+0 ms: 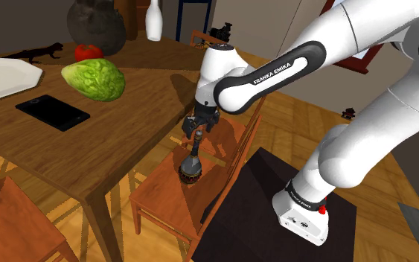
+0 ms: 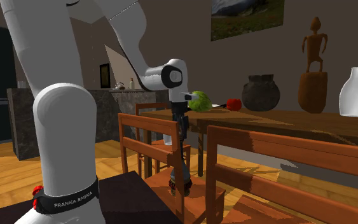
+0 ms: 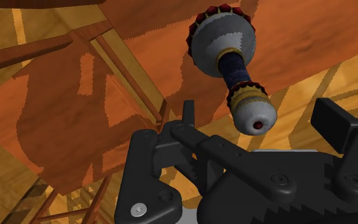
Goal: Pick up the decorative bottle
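The hand (image 1: 198,135) is open, with its fingers apart on both sides of the top of the bottle (image 3: 225,41), which stands on the chair seat (image 1: 163,190) directly under it and is not yet gripped, so I judge that closing and lifting are left.

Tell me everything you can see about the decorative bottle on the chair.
The decorative bottle has a round grey body edged lower down with red scalloped trim. Its slim dark blue neck sits between tan bands, and its bulbous grey top has a small red spot at the tip. It stands upright on the wooden chair seat, which is all that touches it. The open jaws flank its top, one on each side, without contact.
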Motion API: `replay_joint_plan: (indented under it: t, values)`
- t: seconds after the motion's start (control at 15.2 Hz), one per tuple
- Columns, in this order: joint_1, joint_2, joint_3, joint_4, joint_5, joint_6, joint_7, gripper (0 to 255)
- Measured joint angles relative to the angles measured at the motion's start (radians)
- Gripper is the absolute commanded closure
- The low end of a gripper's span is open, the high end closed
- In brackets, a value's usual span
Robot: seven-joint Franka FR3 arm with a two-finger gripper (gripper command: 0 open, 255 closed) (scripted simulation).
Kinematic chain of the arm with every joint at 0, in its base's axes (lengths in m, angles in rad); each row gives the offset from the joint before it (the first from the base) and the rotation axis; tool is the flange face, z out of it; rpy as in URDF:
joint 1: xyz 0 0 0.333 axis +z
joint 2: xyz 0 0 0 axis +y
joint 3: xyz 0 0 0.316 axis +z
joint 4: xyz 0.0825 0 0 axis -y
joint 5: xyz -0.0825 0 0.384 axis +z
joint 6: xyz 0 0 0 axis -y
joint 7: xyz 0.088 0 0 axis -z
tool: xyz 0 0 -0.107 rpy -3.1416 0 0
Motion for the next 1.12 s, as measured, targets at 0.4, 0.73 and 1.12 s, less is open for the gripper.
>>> replay_joint_plan:
  t: [0.4, 0.73, 1.12]
  values:
    - [-0.003, 0.016, 0.000, -0.009, -0.005, 0.026, 0.002, 255]
    - [-0.003, 0.015, 0.000, -0.010, -0.005, 0.027, 0.002, 255]
    - [0.000, -0.016, -0.003, 0.006, 0.005, -0.022, -0.007, 255]
